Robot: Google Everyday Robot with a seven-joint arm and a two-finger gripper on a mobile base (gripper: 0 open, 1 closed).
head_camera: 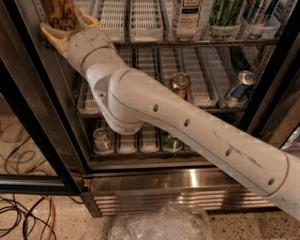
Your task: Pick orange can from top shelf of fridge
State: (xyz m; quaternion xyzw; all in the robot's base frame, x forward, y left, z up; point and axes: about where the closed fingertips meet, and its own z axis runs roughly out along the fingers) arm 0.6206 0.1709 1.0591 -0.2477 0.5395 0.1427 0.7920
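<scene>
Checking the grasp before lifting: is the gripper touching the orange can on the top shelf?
Touching. The camera view shows the gripper, upper left, part open around the orange can, tan fingers at its sides.

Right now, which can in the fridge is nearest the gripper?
The orange can on the top shelf, far left: the gripper is around it. The copper can and blue can sit one shelf lower.

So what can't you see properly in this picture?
Camera view:
- Orange can: its top is cut off by the upper edge, and its bottom is hidden by the gripper, which is at it, top left on the top shelf.
- Bottles, top right: tops cut off by the upper edge.
- Greenish can on the bottom rack: mostly behind the arm.
</scene>
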